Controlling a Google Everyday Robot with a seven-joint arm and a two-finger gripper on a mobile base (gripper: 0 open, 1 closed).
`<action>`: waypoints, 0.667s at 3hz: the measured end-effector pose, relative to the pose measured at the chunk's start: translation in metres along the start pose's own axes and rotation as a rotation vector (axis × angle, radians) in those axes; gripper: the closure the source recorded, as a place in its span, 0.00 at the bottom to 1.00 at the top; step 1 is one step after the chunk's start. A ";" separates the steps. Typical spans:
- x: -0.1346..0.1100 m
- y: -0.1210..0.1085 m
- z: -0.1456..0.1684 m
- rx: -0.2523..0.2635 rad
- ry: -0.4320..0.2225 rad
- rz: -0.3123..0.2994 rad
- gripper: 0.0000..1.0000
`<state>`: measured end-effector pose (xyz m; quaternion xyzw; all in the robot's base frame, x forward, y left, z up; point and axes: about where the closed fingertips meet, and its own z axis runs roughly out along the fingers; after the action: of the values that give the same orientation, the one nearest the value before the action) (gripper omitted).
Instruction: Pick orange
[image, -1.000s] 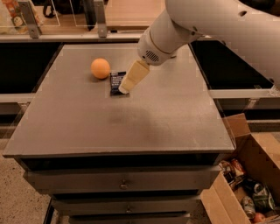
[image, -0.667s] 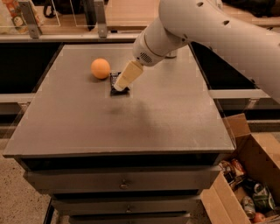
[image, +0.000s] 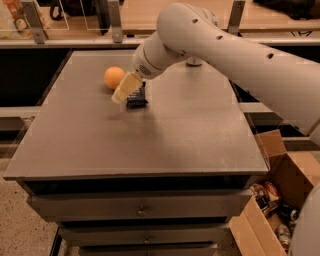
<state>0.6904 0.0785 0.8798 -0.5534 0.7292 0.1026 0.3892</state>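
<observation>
the counter (image: 150, 135) top is matt grey and smooth, and its drawers (image: 140, 205) look like painted metal. near the far left corner, the orange (image: 114, 77) has a smooth, plain skin. just beside it hangs the matt tan gripper (image: 119, 96), over a crinkled dark blue packet (image: 136, 100). the arm (image: 240, 55) is smooth white plastic.

Robotics lab: robot arm (image: 240, 55), jaws over grey drawer cabinet (image: 140, 210).

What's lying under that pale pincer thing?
A dark blue packet on the table, partly hidden by the pincer over it. The orange lies mostly uncovered beside it.
</observation>
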 end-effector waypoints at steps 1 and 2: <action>-0.008 0.002 0.028 -0.019 -0.020 0.011 0.00; -0.008 0.002 0.030 -0.019 -0.022 0.014 0.00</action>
<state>0.7032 0.1025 0.8644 -0.5508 0.7277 0.1182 0.3913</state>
